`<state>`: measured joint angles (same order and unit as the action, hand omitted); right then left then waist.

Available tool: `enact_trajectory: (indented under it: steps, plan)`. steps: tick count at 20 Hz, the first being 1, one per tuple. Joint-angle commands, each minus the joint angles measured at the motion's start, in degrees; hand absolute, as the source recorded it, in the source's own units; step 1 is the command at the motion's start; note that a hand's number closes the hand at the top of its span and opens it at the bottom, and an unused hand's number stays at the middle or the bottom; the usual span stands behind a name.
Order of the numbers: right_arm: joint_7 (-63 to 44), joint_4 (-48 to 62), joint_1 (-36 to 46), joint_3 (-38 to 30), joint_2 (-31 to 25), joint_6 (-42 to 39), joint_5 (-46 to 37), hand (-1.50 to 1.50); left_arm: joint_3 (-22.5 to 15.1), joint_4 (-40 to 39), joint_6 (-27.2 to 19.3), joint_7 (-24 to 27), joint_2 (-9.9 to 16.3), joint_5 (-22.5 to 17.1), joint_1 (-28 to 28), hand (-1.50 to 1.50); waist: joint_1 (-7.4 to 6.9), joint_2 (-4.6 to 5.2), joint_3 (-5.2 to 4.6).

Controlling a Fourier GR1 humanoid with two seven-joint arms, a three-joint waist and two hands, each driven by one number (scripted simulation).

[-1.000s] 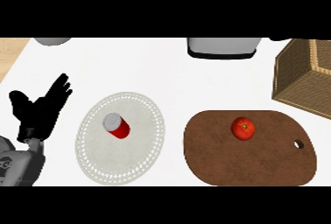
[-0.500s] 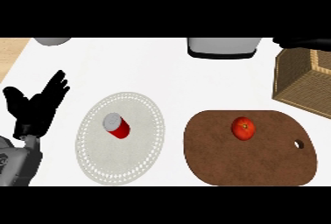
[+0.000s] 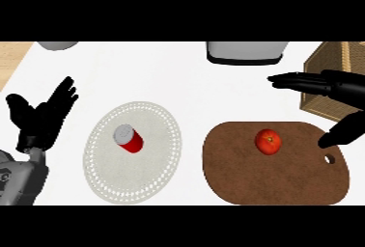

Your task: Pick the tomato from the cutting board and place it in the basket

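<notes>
A red tomato [image 3: 268, 142] lies on the brown cutting board [image 3: 285, 178] at the lower right. The wicker basket [image 3: 329, 91] stands at the right edge, just behind the board. My right hand [image 3: 335, 87] comes in from the right, open, with straight fingers stretched leftward above the board's far edge and the thumb hanging down to the tomato's right. It does not touch the tomato. My left hand [image 3: 41, 118] rests open at the left edge, fingers up.
A white round placemat [image 3: 107, 178] lies left of the board, with a red can [image 3: 129, 139] upright on it. A grey pot [image 3: 246, 52] stands at the back centre, and a grey round object [image 3: 57, 45] at the back left.
My right hand has come into view from the right and now hovers over the board near the tomato. The left hand has barely shifted. The tomato has not moved.
</notes>
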<state>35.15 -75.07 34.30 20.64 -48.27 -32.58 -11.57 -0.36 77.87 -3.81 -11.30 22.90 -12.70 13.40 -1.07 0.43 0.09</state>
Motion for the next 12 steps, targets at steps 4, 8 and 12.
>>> enact_trajectory:
  steps: [4, 8, 12]
  plan:
    - [8.41, 8.48, -1.25, 3.89, 8.93, 0.47, -1.62, -1.50, 0.47, 2.23, 0.90, -0.80, 0.21, 0.20, -1.36, 0.00, -0.37, -0.14, -0.02]
    - [6.38, 9.12, -0.20, 5.39, 10.84, 1.48, -6.29, -1.50, 1.52, 2.26, 2.30, -1.24, 0.10, 0.24, -0.82, 0.00, 0.49, -0.35, -0.07]
    - [11.70, 17.66, 1.97, 7.48, 11.54, 3.86, -12.27, -1.50, 1.34, 2.45, 0.85, 0.40, -1.69, 1.84, -2.44, 0.00, 0.02, -0.20, -0.06]
